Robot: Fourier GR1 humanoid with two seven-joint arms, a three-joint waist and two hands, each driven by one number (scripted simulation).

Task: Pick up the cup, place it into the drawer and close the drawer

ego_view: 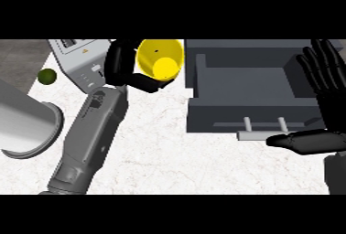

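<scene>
A yellow cup (161,58) lies tipped toward me, its open mouth showing, held above the counter just left of the drawer. My left hand (121,64) is curled round it, fingers on its left side and thumb under its lower rim. The dark grey drawer (250,89) stands pulled open at the right, its inside bare, with a light grey bar handle (260,134) on its front. My right hand (323,87) is open at the drawer's right side, fingers straight up, thumb stretched left near the handle.
A grey appliance (79,57) stands behind my left hand. A small green fruit (46,76) lies at the far left. A large grey cylinder (24,121) fills the left edge. The white marble counter (182,164) spreads in front.
</scene>
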